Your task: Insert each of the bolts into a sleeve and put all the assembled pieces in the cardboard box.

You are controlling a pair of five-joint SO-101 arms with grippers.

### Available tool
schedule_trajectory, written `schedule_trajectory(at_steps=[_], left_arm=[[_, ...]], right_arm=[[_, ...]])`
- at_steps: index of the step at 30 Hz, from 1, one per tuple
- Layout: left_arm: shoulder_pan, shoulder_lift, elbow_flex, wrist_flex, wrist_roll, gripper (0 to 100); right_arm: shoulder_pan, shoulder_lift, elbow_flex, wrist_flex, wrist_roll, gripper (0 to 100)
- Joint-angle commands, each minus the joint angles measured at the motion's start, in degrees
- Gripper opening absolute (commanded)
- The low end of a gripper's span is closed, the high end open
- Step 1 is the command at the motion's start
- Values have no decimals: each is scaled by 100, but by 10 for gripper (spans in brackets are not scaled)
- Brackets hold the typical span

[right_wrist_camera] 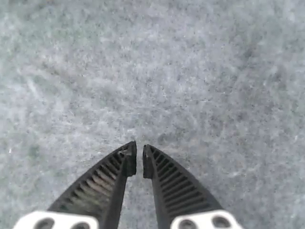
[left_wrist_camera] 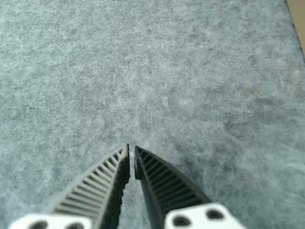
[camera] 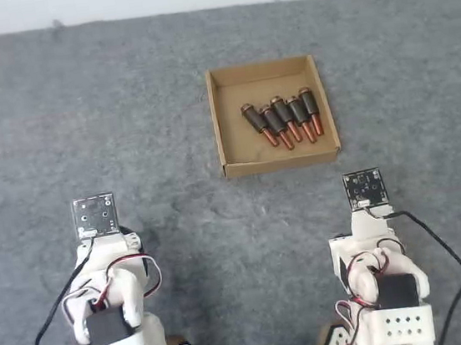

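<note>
Bolts [camera: 285, 119] are where you should look first: five of them, each copper shank poking out of a dark sleeve [camera: 252, 118], lie inside the cardboard box [camera: 280, 163].

Reading the high view from the left, you have the left arm [camera: 113, 313] at the near edge of the grey mat [camera: 122, 110], folded back and well apart from the box. Its own wrist view shows you the left gripper [left_wrist_camera: 132, 149] with its ribbed fingers [left_wrist_camera: 100, 183] drawn together, the tips all but touching and nothing pinched between them. It is over bare mat, and a sliver of the box's cardboard [left_wrist_camera: 299, 19] shows at the edge of that picture.

Moving right, you come to the box, which sits on the mat past the middle of the table, farther back than both arms. The five assembled pieces lie side by side in a tight row, touching or nearly so, all tilted the same way: dark sleeve ends toward the far wall, copper tips toward the near wall. The row occupies the right part of the box floor, leaving bare cardboard on the left.

Farthest right, you find the right arm [camera: 378, 280], also at the near edge, just short of the box's near right corner. The right gripper [right_wrist_camera: 139, 148] is likewise pressed nearly closed, a thin gap between its tips, holding nothing above the mat.
</note>
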Motion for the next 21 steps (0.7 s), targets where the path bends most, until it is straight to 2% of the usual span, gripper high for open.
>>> schedule_trajectory(at_steps=[1, 15, 21], left_arm=[[9, -26, -66, 0, -53, 19], [0, -44, -66, -88, -26, 21], [0, -79, -66, 826, -44, 21]], right_arm=[[48, -180, 114, 40, 44, 9], [40, -180, 114, 40, 44, 9], [40, -180, 114, 40, 44, 9]])
